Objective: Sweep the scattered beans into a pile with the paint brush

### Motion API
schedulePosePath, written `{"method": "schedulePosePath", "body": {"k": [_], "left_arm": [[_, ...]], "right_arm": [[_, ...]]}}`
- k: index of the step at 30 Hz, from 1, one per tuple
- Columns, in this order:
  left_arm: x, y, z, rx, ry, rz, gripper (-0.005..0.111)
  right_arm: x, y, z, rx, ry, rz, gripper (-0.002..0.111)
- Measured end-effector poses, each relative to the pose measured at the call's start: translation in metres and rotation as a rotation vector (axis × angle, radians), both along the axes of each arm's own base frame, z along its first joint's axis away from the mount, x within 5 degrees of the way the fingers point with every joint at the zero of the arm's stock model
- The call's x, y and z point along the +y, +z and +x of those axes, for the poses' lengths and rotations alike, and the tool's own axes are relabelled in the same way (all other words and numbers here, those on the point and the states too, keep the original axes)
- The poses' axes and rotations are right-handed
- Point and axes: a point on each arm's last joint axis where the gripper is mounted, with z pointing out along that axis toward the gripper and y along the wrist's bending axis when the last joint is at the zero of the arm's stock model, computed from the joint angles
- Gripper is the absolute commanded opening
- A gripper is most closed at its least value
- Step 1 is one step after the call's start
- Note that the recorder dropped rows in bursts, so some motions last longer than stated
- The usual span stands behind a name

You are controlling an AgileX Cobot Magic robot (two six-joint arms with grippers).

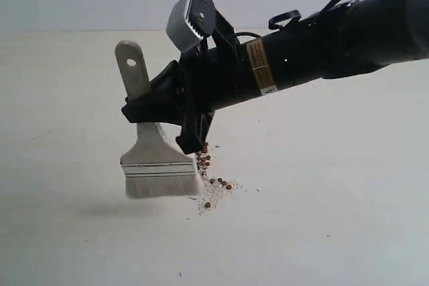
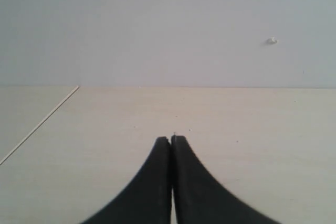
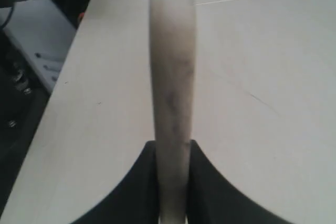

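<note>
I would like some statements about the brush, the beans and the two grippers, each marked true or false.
1. The right gripper is shut on the handle of the paint brush. True.
2. The paint brush lies flat on the table. False: it stands nearly upright, bristles pointing down and handle up.
3. In the exterior view, the beans lie close to the right edge of the bristles. True.
4. The left gripper holds some beans. False: its jaws are closed together with nothing between them, above bare table.
</note>
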Motion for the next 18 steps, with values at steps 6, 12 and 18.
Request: {"method": "schedulePosePath", "body": {"k": [6,12,18], "left_arm": [[0.0,0.0,0.0,0.0,0.0,0.0,0.0],[0.0,0.0,0.0,0.0,0.0,0.0,0.0],[0.0,0.0,0.0,0.0,0.0,0.0,0.0]], "right_arm": [[-0.024,0.022,-0.018,0.015,0.238,0.02,0.0],[-0.053,0.008,0.009,0.062,0.146,0.012,0.0],[-0.056,-0.027,0.021,0.163,0.127,-0.019,0.0]]}}
